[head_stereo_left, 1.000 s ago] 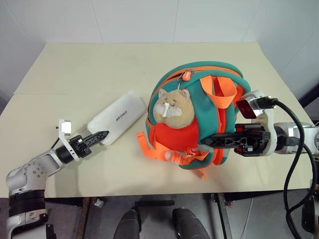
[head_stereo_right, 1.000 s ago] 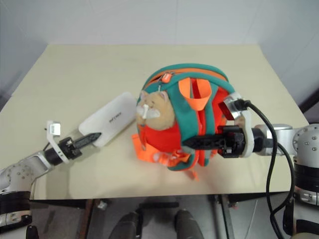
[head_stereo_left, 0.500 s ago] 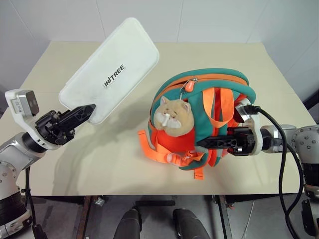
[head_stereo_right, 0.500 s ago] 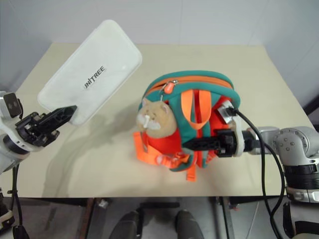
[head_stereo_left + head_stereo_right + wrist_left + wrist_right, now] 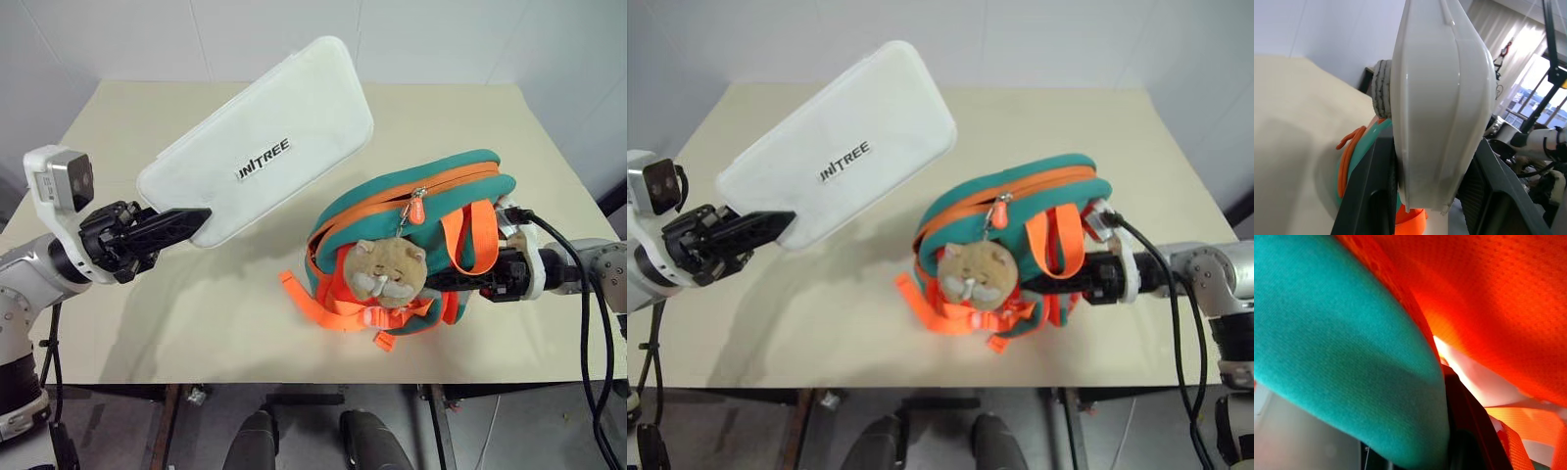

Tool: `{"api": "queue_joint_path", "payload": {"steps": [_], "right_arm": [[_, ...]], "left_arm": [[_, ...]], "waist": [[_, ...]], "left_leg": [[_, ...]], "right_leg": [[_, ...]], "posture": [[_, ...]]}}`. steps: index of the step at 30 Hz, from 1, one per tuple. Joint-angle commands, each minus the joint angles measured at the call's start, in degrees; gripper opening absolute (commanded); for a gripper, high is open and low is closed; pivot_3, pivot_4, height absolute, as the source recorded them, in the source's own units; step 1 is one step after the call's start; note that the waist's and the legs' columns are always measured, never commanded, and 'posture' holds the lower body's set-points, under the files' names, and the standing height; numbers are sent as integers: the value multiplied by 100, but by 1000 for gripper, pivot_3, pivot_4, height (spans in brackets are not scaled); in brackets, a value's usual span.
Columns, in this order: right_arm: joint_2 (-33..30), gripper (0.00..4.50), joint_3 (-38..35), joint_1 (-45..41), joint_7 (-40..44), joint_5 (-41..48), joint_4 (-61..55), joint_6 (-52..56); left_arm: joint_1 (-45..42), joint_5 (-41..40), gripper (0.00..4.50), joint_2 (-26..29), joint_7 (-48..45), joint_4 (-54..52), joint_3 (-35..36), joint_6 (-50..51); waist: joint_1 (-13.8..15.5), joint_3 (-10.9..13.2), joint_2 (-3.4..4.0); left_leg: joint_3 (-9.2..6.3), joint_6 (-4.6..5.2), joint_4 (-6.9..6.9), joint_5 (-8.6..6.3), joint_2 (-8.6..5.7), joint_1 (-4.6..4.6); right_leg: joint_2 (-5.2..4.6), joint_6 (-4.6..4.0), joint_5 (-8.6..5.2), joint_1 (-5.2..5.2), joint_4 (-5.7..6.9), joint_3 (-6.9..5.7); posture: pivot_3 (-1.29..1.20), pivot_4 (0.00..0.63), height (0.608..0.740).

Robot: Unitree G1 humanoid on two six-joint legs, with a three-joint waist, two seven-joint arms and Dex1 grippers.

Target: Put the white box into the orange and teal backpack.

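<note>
Gripping the white box (image 5: pixel 263 155) by one end, the left gripper (image 5: pixel 176 223) holds it aloft over the table (image 5: pixel 147 108), presumably for loading, while the right gripper (image 5: pixel 1058 286), clamped on the orange and teal backpack (image 5: pixel 441 211), steadies it.

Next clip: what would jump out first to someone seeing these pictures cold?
The white box, held up off the table at a slant, one end clamped in the left gripper. Next, to its right, the orange and teal backpack lying on the table with a tan plush head facing the camera, the right gripper dug into its straps.
</note>
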Motion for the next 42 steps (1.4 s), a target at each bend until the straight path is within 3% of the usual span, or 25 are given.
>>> {"api": "queue_joint_path", "payload": {"steps": [1, 11, 14, 18, 27, 36, 42], "right_arm": [[68, 139, -65, -95, 15, -124, 36, -12], [343, 139, -43, -237, -23, -325, 113, -6], [386, 139, -39, -279, 0, -381, 144, -10], [468, 139, -51, -322, -8, -412, 149, -4], [574, 139, -141, -297, -63, -411, 84, 28], [643, 139, -209, -224, -156, -383, 36, 6], [703, 139, -250, -145, -225, -378, -5, -24]], "left_arm": [[-159, -304, 1290, 151, -112, -294, 126, -52], [-4, -402, 1290, 471, -254, -656, 99, -16], [103, 5, 1290, 575, -410, -661, 10, -277], [207, 1160, 1290, 700, -796, -488, -323, -1200], [279, 2397, 1290, 899, -1580, -197, -901, -2385], [91, 3322, 1290, 1197, -2025, 397, -1259, -3381], [-60, 3219, 1290, 1187, -2147, 621, -1143, -3467]], "waist": [[0, 0, 0], [-19, 1, 2], [-14, 1, 2], [-9, 1, 2], [-14, 1, 2], [-20, 1, 2], [-17, 1, 2]], "left_leg": [[0, 0, 0, 0, 0, 0], [-1, 0, 3, 0, 2, 1], [0, 0, 3, 0, 1, 2], [0, -1, 4, 0, 0, 2], [3, 0, 0, 0, 2, 3], [4, 1, 0, 0, 2, 4], [4, 2, 2, -1, 2, 5]], "right_leg": [[0, 0, 0, 0, 0, 0], [4, 1, 0, 1, 6, 1], [4, 1, 0, 1, 6, 1], [4, 0, 0, 1, 6, 0], [4, -1, 0, 1, 2, 1], [3, -1, 0, 1, 6, 2], [2, -1, 0, 1, 14, 2]], "posture": [[0, 150, 740], [0, 150, 740], [0, 150, 740], [0, 150, 740], [0, 150, 740], [0, 150, 740], [0, 150, 740]]}}
